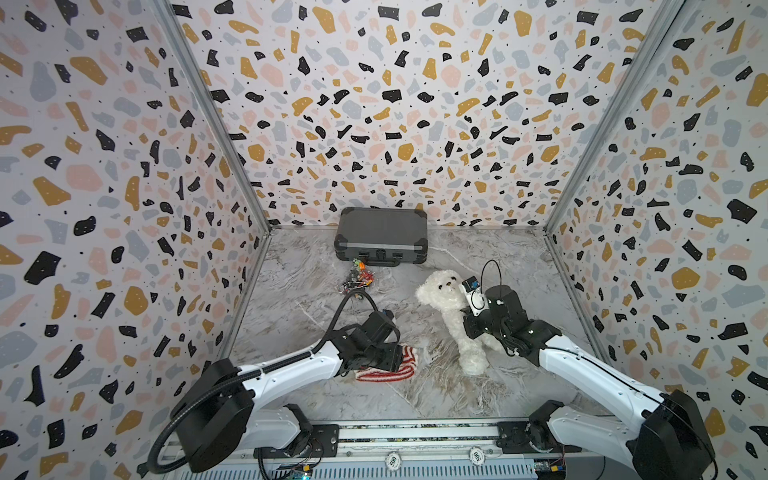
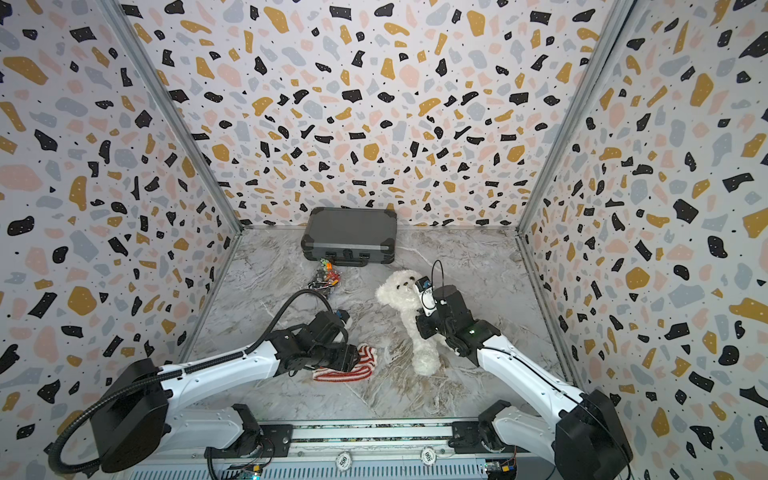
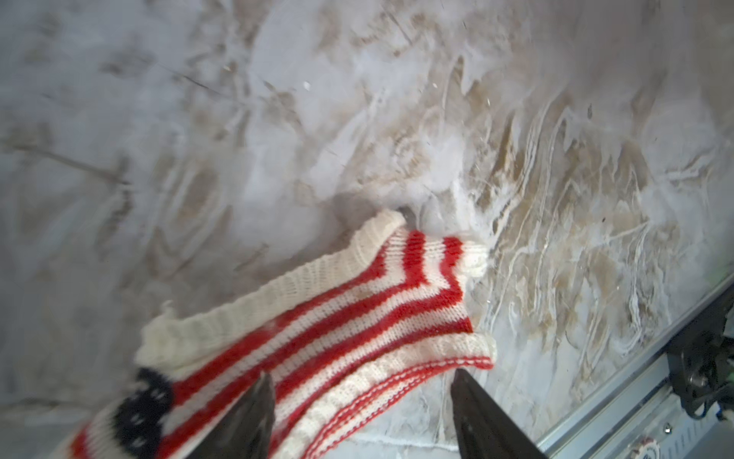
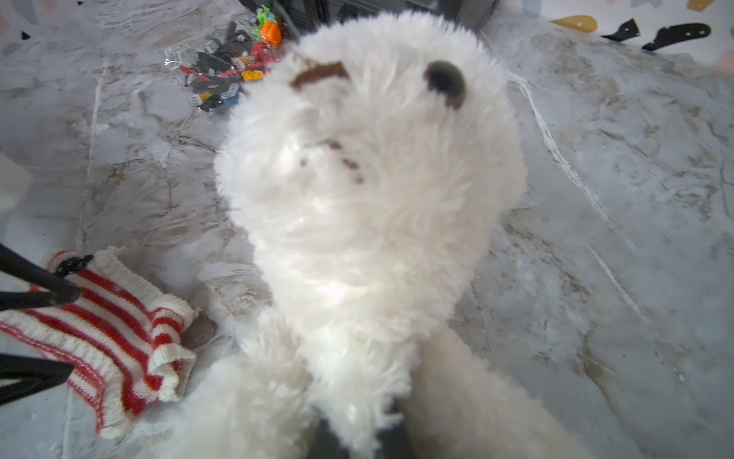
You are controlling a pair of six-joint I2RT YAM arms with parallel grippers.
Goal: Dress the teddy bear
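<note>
Barely begun: bear [image 1: 453, 316] undressed, sweater [image 1: 386, 372] off.
Bear leans head-up right of table [image 1: 457, 399] centre, right gripper [image 1: 471, 324] pinched shut on its body fur. Sweater lies flat near its feet, left gripper [image 3: 361, 373] spread astride the hem, not yet gripping. All dressing apparently remains. Writing: "500" on two round tokens [image 1: 392, 459] at the front rail; nothing else legible.

The jaws of the right gripper [image 2: 420, 323] hold the fluffy white plush teddy bear [image 2: 404, 291] upright; the red-and-white striped knitted sweater [image 2: 366, 366] lies beneath those of the left gripper [image 2: 352, 360].
</note>
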